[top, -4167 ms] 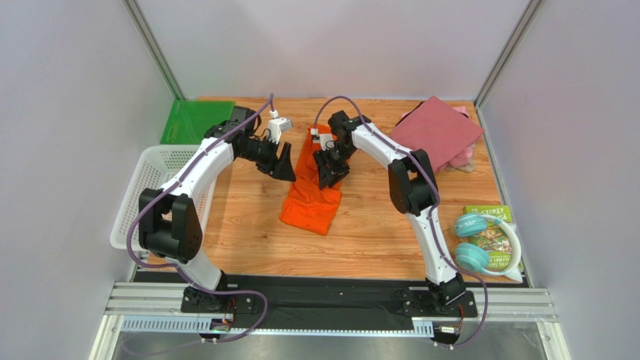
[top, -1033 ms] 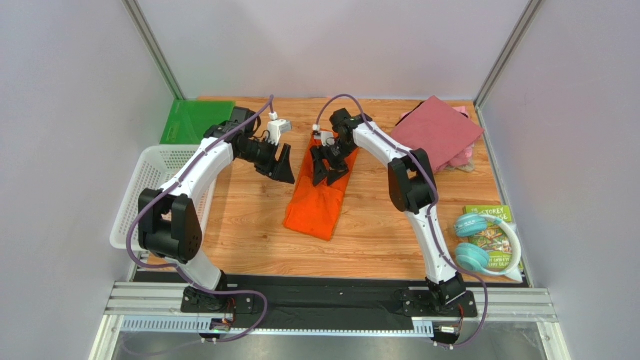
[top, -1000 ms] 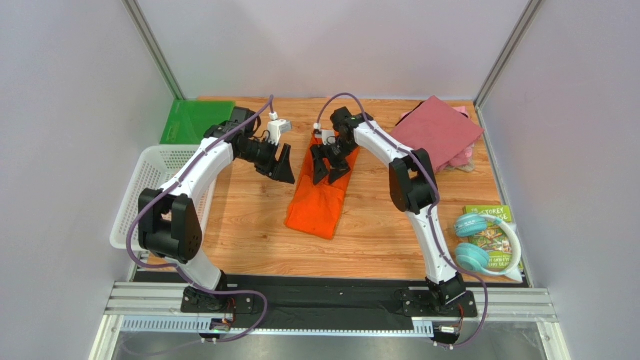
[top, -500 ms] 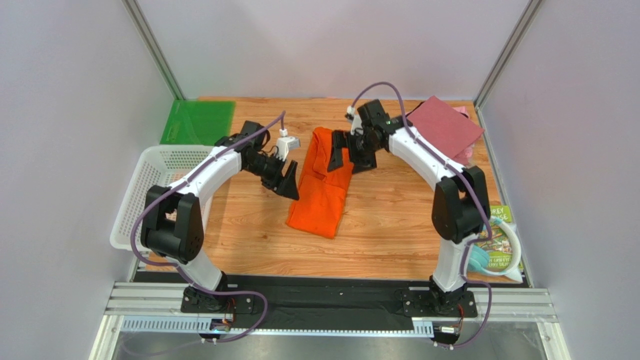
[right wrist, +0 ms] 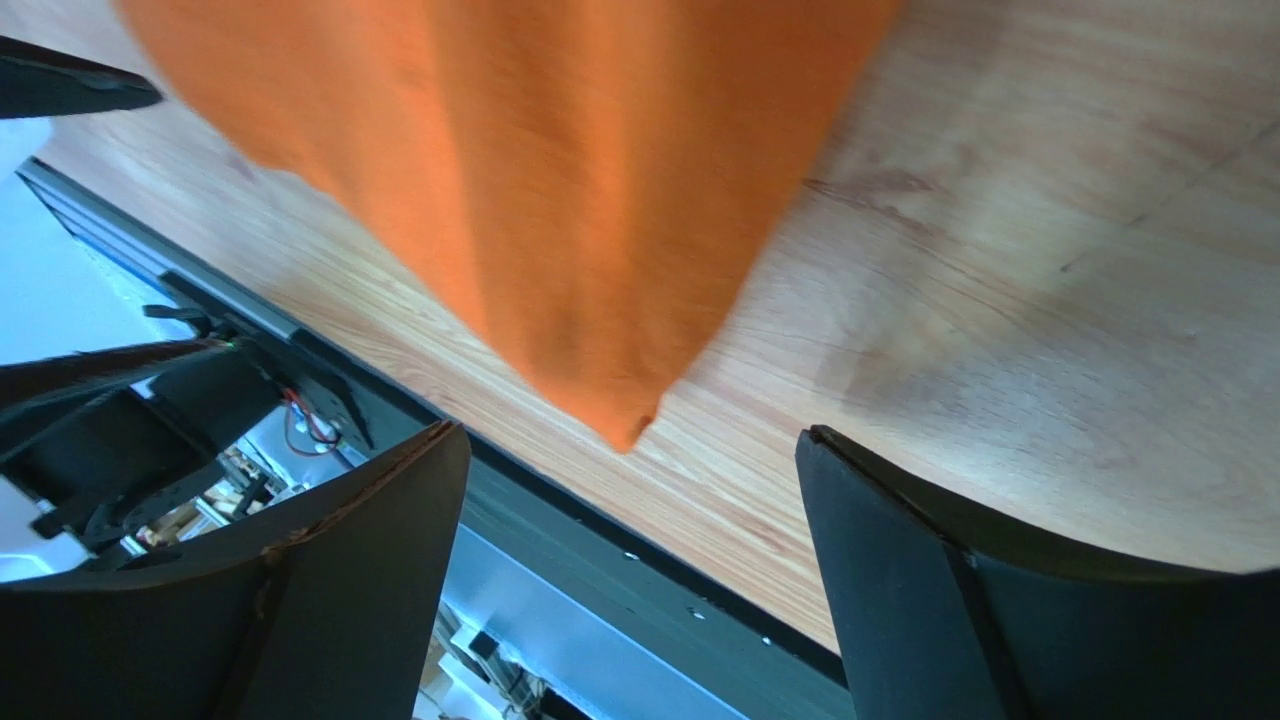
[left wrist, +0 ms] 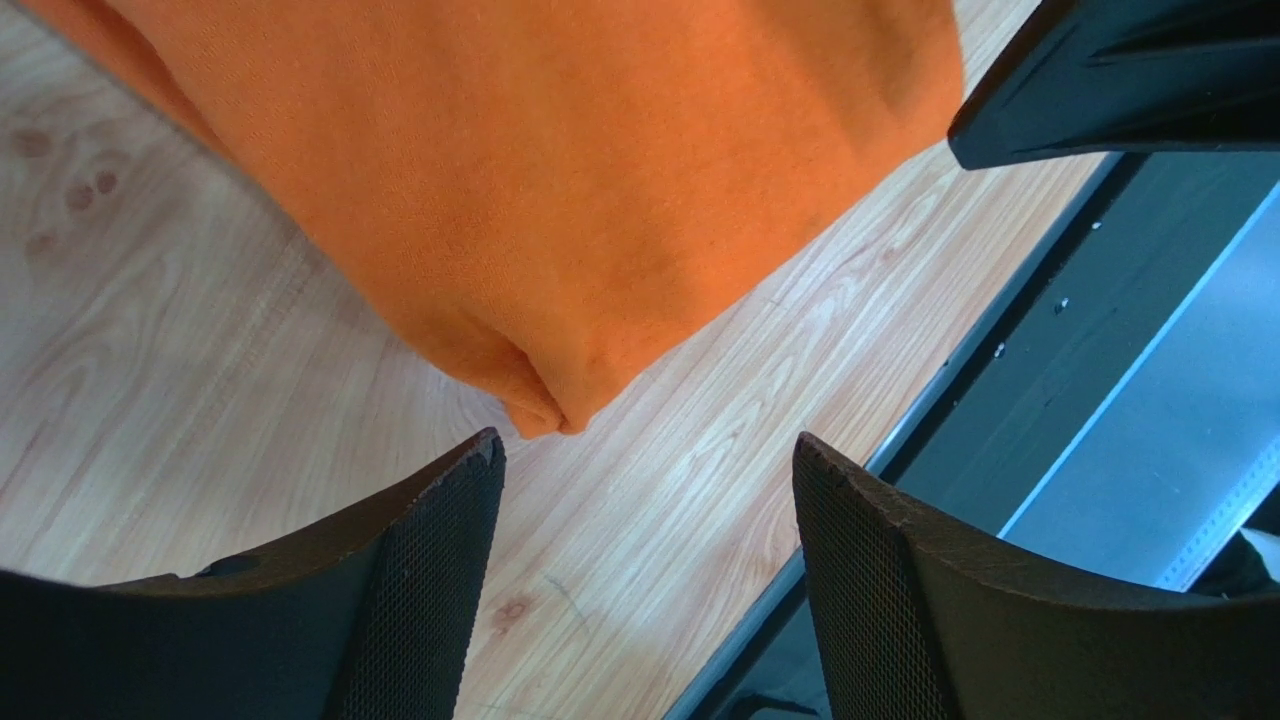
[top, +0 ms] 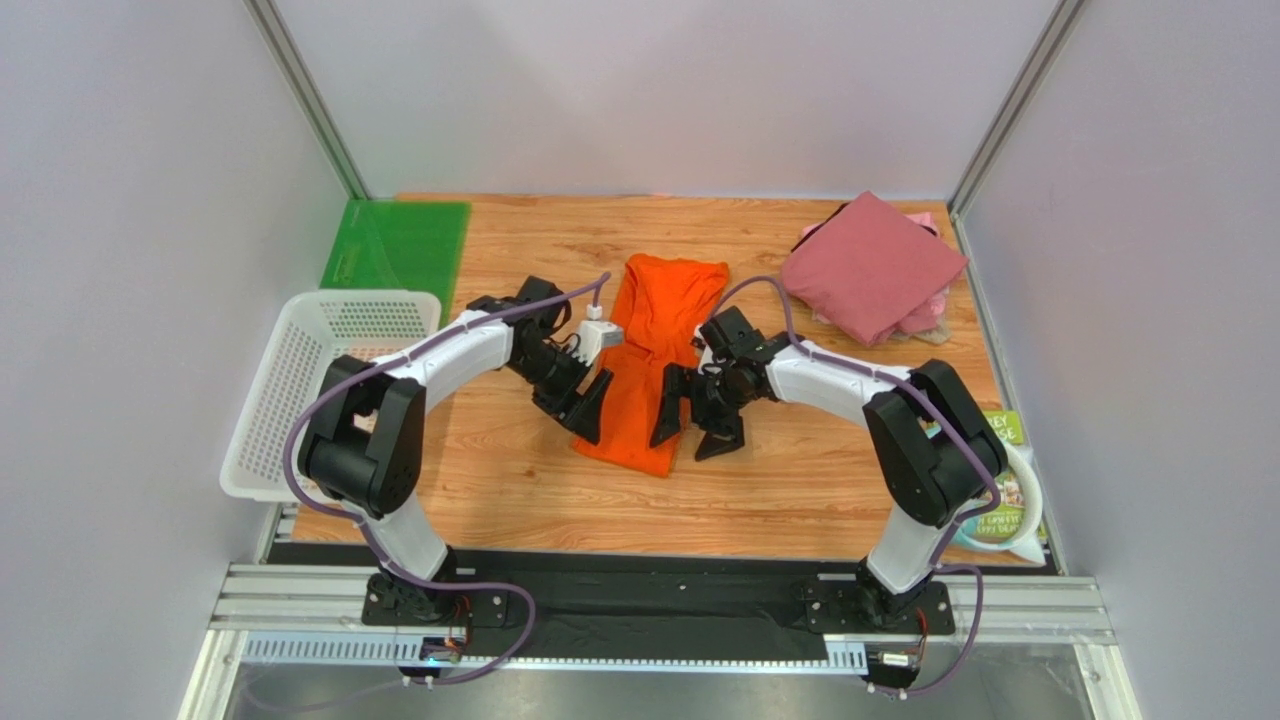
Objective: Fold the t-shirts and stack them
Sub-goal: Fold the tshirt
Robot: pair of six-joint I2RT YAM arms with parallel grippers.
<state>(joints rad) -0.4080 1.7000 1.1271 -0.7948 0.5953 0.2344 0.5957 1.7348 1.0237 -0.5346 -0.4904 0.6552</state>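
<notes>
A bright orange t-shirt (top: 649, 360) lies folded into a long narrow strip down the middle of the table. My left gripper (top: 583, 405) stands open at the strip's near left edge, and my right gripper (top: 694, 426) stands open at its near right edge. In the left wrist view the shirt's near corner (left wrist: 556, 195) lies just beyond my open gripper (left wrist: 646, 444), with bare wood between the jaws. In the right wrist view the other near corner (right wrist: 571, 210) points at my open gripper (right wrist: 631, 450). A folded dusty pink t-shirt (top: 872, 266) rests on a pale pink one (top: 929, 312) at the far right.
A white mesh basket (top: 319, 387) stands at the left edge and a green plastic sheet (top: 394, 245) lies behind it. Teal headphones (top: 950, 507) and a book (top: 1004, 483) lie near the right arm. A black rail (top: 646, 593) runs along the near edge.
Both arms have swung from around the middle of the orange shirt to its near end. The right gripper let go of the shirt, which now lies flat.
</notes>
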